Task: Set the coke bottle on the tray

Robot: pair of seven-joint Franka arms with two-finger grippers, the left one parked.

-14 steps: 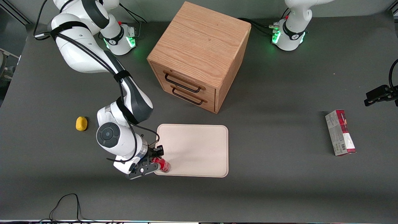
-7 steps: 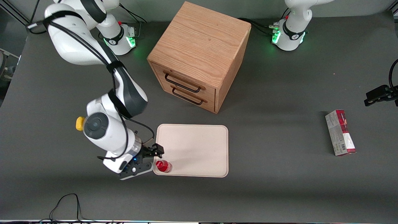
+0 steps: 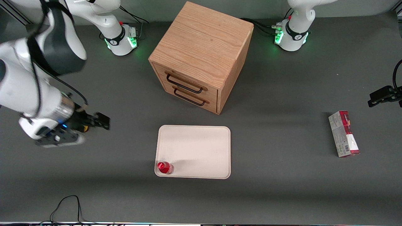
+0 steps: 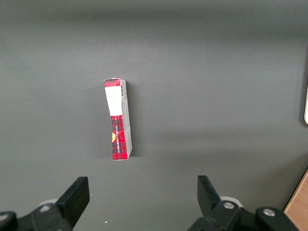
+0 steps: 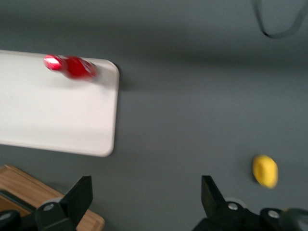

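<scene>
- The coke bottle [image 3: 165, 167] stands upright in a corner of the cream tray [image 3: 201, 147], the corner nearest the front camera at the working arm's end, low and just left of centre in the front view.
- In the right wrist view the bottle [image 5: 72, 67] appears as a red blur just inside the tray's [image 5: 57, 120] rounded corner.
- The gripper [image 3: 94, 123] hangs at the left edge of the front view, well apart from the tray and raised above the grey bench [image 3: 282, 94]; its fingers [image 5: 79, 195] are spread wide and carry nothing.
- A small yellow object [image 5: 265, 171] lies on the bench near the gripper; in the front view the gripper largely covers it.
- A wooden two-drawer cabinet [image 3: 201, 53] occupies the upper centre of the front view, farther from that camera than the tray, its dark handles turned toward the tray.
- A red-and-grey carton [image 3: 343, 134] lies flat toward the parked arm's end of the bench, at the right of the front view; the left wrist view shows the same carton [image 4: 118, 119] alone on the grey surface.
</scene>
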